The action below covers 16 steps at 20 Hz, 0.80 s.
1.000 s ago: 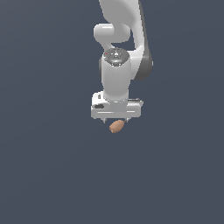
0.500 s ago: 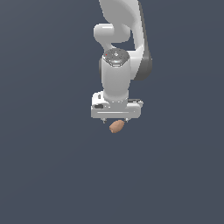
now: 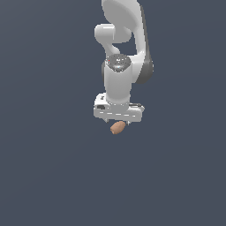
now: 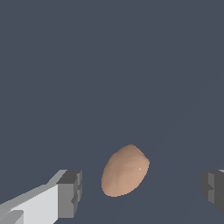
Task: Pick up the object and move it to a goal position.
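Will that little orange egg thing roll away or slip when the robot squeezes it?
The object looks smooth and rounded, so it may well roll if nudged. Its curved sides could slip between the flat fingers. The gripper is open around it, not touching.

In the exterior view the white robot arm (image 3: 126, 53) is cut off by the upper edge, and the white pincer (image 3: 118, 122) body leaves in view its own fingertips and the small smooth orange-brown oval lump (image 3: 117, 128). In the wrist view both dark grey fingers (image 4: 70, 193) run off the picture's edges.
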### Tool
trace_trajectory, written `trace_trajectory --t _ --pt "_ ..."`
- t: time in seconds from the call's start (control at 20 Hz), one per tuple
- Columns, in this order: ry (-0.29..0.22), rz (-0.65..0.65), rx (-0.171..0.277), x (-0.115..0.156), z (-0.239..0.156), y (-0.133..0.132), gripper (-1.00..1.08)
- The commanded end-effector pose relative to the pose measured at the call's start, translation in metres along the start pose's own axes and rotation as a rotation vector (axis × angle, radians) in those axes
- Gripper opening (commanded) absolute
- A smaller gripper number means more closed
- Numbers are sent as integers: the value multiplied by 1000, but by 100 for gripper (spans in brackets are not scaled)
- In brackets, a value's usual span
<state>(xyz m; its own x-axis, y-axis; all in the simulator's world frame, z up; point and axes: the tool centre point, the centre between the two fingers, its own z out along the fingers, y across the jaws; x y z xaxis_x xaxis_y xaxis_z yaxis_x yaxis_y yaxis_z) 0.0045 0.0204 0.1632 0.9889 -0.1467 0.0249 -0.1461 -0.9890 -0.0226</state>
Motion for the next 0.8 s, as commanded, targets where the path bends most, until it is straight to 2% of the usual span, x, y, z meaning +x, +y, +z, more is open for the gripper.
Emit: trace_trajectory --t 0.0,0.75 --pt "-3 56 -1 -4 6 -1 100" --pt "-15 454 -13 -33 46 -4 100"
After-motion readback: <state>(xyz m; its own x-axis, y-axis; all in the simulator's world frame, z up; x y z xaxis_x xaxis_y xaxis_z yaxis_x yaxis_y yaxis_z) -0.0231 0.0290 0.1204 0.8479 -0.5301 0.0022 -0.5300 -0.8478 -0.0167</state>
